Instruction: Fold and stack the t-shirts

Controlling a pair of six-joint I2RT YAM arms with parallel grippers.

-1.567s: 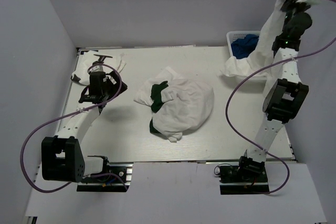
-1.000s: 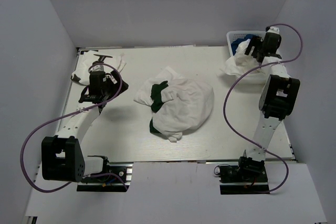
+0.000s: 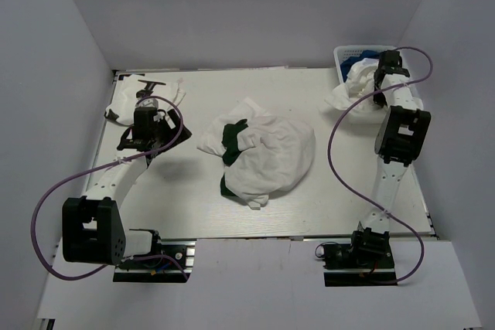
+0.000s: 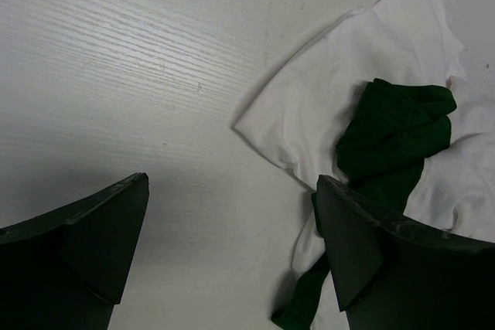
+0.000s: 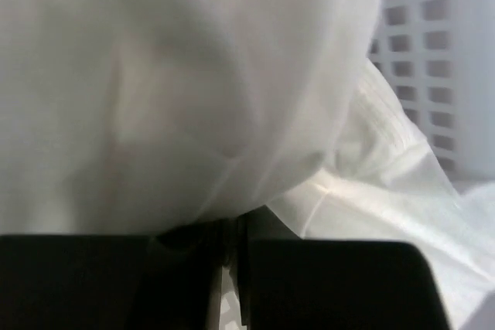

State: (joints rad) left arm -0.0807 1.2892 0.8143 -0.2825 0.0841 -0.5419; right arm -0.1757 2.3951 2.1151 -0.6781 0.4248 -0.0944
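Dropped to the basket [image 3: 356,49] at one o'clock, right claw [image 3: 384,61] pinching a t-shirt [image 3: 346,96], left claw [image 4: 232,183] wide. No folding yet.

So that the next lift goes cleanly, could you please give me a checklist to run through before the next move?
1. Right gripper shut on the large white cloth t-shirt: ok.
2. That t-shirt free of the white plastic lattice basket: not ok, it drapes over the rim.
3. Which part of it is pinched: cannot tell.
4. Left gripper open and empty: ok.
5. Crumpled white t-shirt with dark green print folded: not ok.
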